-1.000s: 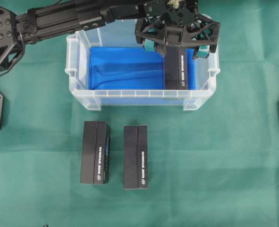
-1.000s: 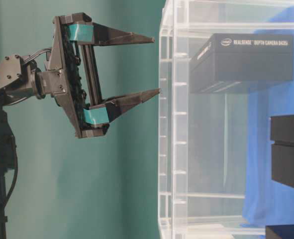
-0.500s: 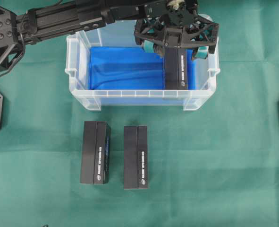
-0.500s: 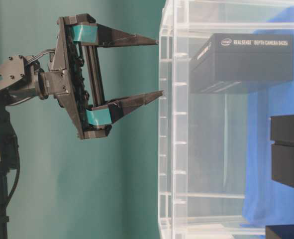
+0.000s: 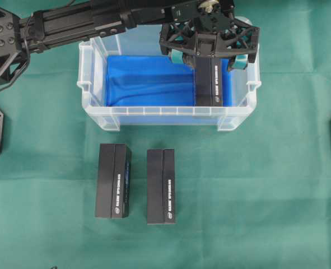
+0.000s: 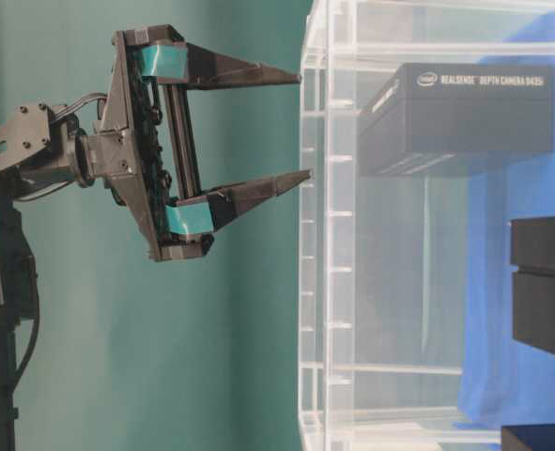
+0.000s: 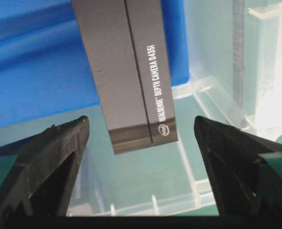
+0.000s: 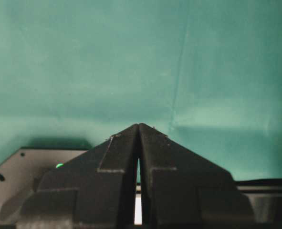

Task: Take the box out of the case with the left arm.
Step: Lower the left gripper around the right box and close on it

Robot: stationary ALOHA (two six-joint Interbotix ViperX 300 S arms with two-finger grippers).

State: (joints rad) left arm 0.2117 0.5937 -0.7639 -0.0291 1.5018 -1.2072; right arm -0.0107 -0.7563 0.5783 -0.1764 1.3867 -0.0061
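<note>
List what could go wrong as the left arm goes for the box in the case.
1. The RealSense box lies close to the right wall of the case; one finger of the open left tool could hit that wall or rim on the way down.
2. In the wrist view the box sits skewed and off-centre between the fingers, so closing might twist it rather than clamp it.
3. Lifting a poorly gripped box may drag the light case.

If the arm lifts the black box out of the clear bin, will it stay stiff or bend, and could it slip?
The black box has straight edges and flat faces, so it probably stays stiff. Its matte sides likely give fair grip. Being long and narrow, it may tilt if gripped near one end.
</note>
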